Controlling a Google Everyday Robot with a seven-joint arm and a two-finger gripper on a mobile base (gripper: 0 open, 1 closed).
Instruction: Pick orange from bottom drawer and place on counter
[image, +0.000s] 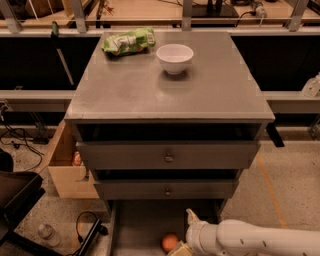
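The orange (170, 242) lies on the floor of the open bottom drawer (137, 225), near the picture's lower edge. My gripper (186, 245) is at the end of the white arm, low over the drawer, just right of the orange and close to it. One pale fingertip (190, 215) points up behind the wrist. The counter (165, 85) is the flat grey top of the cabinet, above both knobbed drawers.
A white bowl (174, 58) and a green snack bag (128, 41) sit at the back of the counter. A wooden box (62, 165) stands left of the cabinet. Cables and a plastic bottle (48, 233) lie on the floor at the left.
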